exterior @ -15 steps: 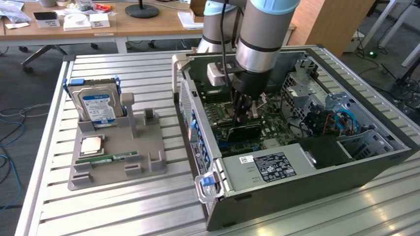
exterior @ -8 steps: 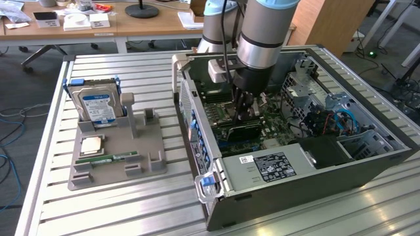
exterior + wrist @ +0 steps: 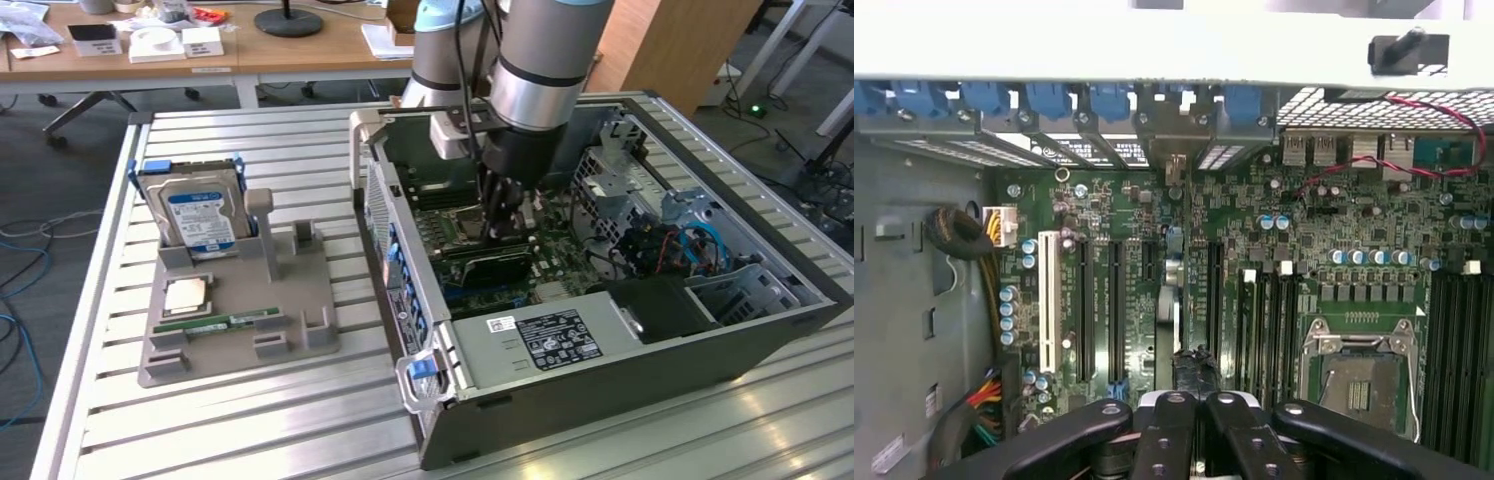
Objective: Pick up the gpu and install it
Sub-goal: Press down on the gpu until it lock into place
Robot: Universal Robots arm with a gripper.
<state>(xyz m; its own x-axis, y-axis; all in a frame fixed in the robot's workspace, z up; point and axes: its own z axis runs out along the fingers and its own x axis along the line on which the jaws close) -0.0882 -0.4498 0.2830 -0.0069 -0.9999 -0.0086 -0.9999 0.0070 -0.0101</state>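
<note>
You see the gpu (image 3: pixel 1177 300) edge-on, its lower end hidden behind the gripper (image 3: pixel 1194 400); beside it, the motherboard (image 3: pixel 1324 240) print is too small to read.

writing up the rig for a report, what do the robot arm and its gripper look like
The arm is a thick cylinder in matte grey with a shiny silver band, and a pale blue joint cap sits behind it. A small grey box is mounted at the wrist. The gripper is black, with slim fingers built from rounded links pinned by silvery rivets.

Slatted metal table (image 3: pixel 267 420) bears grey holder tray (image 3: pixel 307 330) and, seemingly, open computer case (image 3: pixel 641 350)
</note>
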